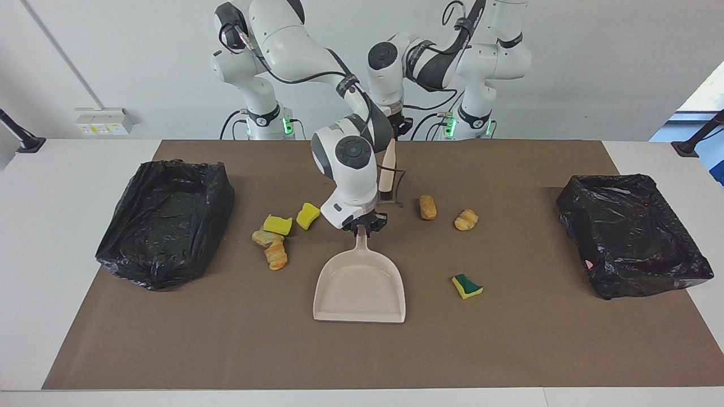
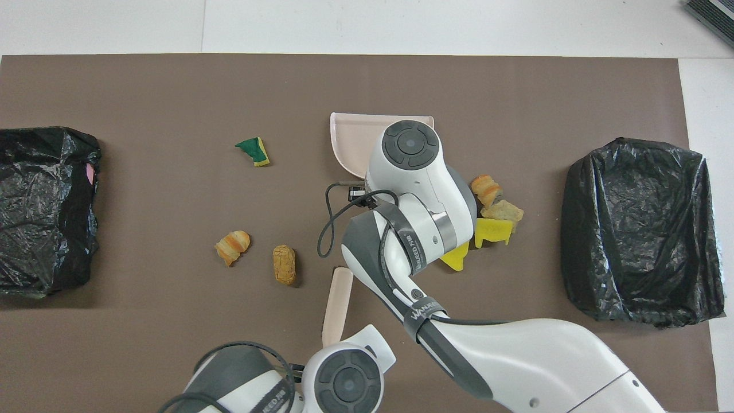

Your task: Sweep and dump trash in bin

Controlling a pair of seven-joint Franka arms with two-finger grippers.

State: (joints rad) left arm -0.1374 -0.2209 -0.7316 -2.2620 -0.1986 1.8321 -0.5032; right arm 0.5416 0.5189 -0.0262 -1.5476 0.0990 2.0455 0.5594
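The beige dustpan [image 1: 360,288] lies flat mid-mat, its handle toward the robots; it also shows in the overhead view [image 2: 350,137]. My right gripper [image 1: 362,229] is down at the handle's end. The beige brush [image 1: 387,167] [image 2: 337,307] is nearer the robots, held up off the mat by my left gripper [image 1: 400,129]. Trash lies on the mat: two yellow sponge chunks [image 1: 278,224] [image 1: 307,215] and two tan striped pieces [image 1: 266,237] [image 1: 276,255] toward the right arm's end; two bread-like pieces [image 1: 428,207] [image 1: 466,219] and a yellow-and-green sponge [image 1: 467,286] toward the left arm's end.
A bin lined with a black bag [image 1: 164,220] stands at the right arm's end of the brown mat [image 1: 509,350]. A second one [image 1: 633,234] stands at the left arm's end. The right gripper's cable [image 1: 397,189] loops beside the brush.
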